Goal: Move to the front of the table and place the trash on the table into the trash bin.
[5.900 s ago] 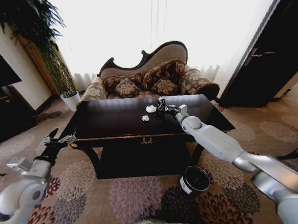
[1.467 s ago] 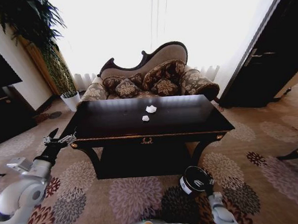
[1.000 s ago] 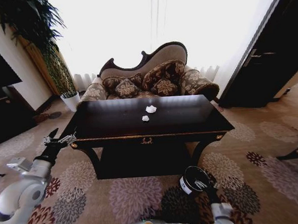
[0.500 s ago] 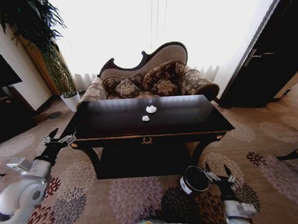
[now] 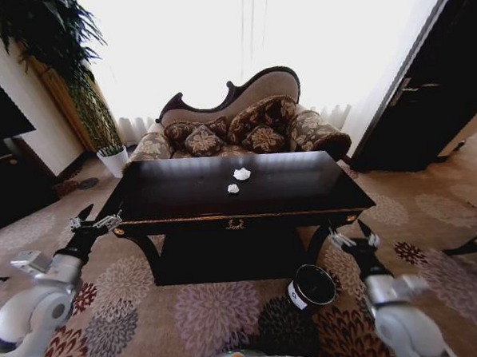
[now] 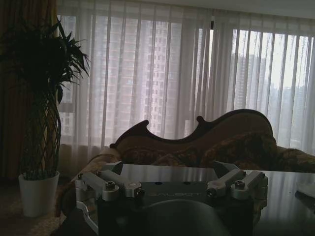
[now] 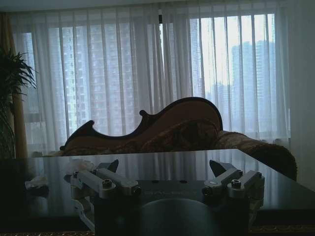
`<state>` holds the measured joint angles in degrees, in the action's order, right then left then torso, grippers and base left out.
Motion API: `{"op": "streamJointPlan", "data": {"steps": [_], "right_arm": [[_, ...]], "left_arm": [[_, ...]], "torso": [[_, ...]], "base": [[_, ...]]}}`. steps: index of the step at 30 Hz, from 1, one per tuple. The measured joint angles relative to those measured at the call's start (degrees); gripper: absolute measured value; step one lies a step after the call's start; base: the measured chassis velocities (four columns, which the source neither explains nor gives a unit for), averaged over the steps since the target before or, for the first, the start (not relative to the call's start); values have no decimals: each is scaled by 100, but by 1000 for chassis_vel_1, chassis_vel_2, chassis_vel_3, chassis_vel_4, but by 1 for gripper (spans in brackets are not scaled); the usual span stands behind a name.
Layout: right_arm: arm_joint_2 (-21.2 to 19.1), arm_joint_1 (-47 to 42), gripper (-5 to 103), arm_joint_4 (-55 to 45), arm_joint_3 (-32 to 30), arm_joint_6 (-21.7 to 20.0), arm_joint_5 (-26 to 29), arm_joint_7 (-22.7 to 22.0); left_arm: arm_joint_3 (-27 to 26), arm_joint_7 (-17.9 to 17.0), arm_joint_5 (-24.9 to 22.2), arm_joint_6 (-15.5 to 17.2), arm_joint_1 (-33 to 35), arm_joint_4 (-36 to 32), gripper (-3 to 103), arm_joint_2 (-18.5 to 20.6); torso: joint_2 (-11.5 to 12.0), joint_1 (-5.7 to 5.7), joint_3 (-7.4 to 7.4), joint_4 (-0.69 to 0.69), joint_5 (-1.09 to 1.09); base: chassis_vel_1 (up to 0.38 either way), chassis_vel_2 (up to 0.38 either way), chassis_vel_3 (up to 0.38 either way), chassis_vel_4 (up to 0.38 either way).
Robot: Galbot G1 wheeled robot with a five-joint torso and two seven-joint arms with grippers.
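trash bin point(image 5: 312, 287) below empty, spread right gripper point(image 5: 353, 238)

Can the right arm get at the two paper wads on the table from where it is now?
Probably yes. The right gripper hangs open off the table's front right corner, above the trash bin. The paper wads lie mid-table with bare tabletop between; nothing blocks the way.
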<state>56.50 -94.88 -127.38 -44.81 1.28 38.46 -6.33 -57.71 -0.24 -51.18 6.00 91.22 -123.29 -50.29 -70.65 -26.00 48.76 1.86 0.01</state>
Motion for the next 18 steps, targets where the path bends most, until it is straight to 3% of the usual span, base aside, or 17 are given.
{"op": "streamJointPlan", "data": {"steps": [2,3,7,9,10,11,16,18], "right_arm": [[-451,278,100,-54,81,-401,391,-159],[-451,278,100,-54,81,-401,391,-159],[-1175,767,100,92,284,-828,944,-285],[-1285,875,100,146,336,-882,1023,-310],[-1641,1187,100,325,499,-1026,1257,-373],[-1641,1187,100,325,499,-1026,1257,-373],[-2533,1968,100,833,978,-1332,1736,-453],[-2676,2152,100,920,1105,-1377,1825,-453]], "left_arm": [[0,0,0,0,0,0,100,0],[0,0,0,0,0,0,100,0],[0,0,0,0,0,0,100,0],[0,0,0,0,0,0,100,0],[0,0,0,0,0,0,100,0],[0,0,0,0,0,0,100,0],[0,1,0,-1,0,0,100,0],[0,1,0,0,0,0,100,0]], "torso": [[0,0,0,-1,-3],[0,0,0,-1,-3],[0,0,0,1,-2],[0,0,0,0,-3],[0,0,0,0,1],[0,0,0,0,1],[0,-1,0,0,-3],[0,-1,0,1,-3]], "base": [[0,0,0,0],[0,0,0,0],[0,0,0,0],[0,0,0,0],[0,0,0,0],[0,0,0,0],[0,0,0,0],[0,0,0,0]]}}
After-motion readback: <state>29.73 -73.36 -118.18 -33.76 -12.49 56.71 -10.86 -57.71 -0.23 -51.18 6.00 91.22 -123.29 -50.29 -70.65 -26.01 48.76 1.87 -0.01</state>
